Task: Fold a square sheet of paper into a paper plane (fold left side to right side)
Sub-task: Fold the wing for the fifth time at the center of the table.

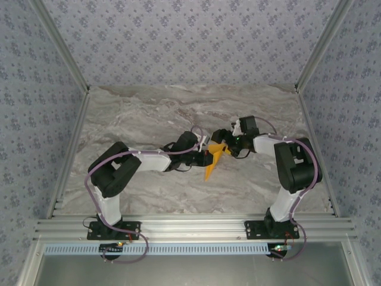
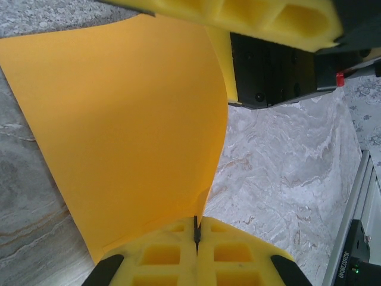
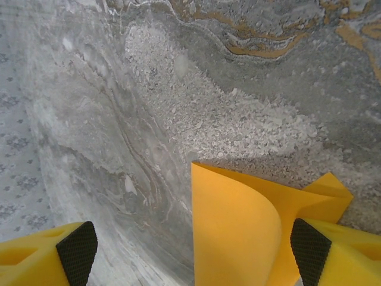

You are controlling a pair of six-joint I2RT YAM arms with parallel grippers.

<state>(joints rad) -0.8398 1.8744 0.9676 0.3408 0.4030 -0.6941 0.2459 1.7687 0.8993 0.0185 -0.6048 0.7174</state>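
1. The left jaws are pressed together. Their yellow fingers (image 2: 211, 238) meet along a thin seam and pinch the near edge of the sheet of paper (image 2: 131, 119) at a corner.
2. The right jaws are spread wide, with one black pad (image 3: 76, 259) at each lower corner of the right wrist view, and they grip nothing. The sheet stands curled between them, close to the pad at the right of that view. I cannot tell whether it touches that pad.
3. In the left wrist view, one yellow finger (image 2: 250, 15) of the right jaws hangs over the far edge of the sheet, with its black body just beside it.
4. From above, the two sets of jaws come together from opposite sides over the orange-yellow sheet, near the middle of the worktop (image 1: 149, 113).
5. Some of the sheet's edges are curved. One long edge runs down across the grey marbled surface, while the opposite edge lifts and bows in a curve toward the pinch. One corner of the sheet points away past the right jaws.
6. Bare worktop lies on every side of the sheet. The patterned walls (image 1: 190, 42) at the left, right and back are well apart from it. The metal rail (image 1: 190, 225) that carries the arm bases runs along the near edge.
7. By count there is one sheet, two arms and two sets of jaws.
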